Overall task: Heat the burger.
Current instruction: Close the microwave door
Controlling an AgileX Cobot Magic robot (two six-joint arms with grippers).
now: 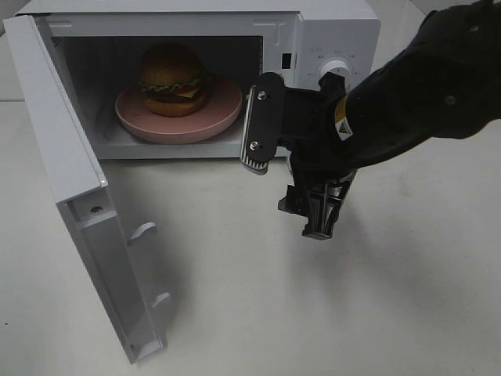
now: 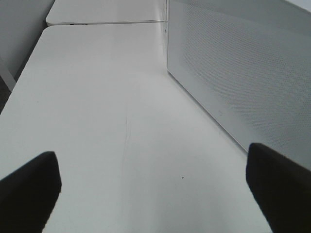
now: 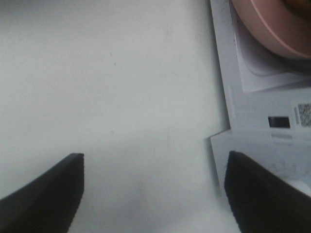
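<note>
Two grippers, both empty. Left gripper (image 2: 153,167): fingers spread, hovering over bare white table (image 2: 107,97) beside microwave (image 2: 243,73), its side perforated metal. Door (image 1: 70,180) hanging wide, flat white plastic, so cavity reachable. Burger (image 1: 172,78) inside, glossy domed bun, frilly lettuce, seated on smooth round pink plate (image 1: 223,117), handy carrier. Right gripper (image 1: 288,168) outside opening, ribbed pads apart, clutching nothing. Door closing likely next, then dial (image 1: 335,70).
</note>
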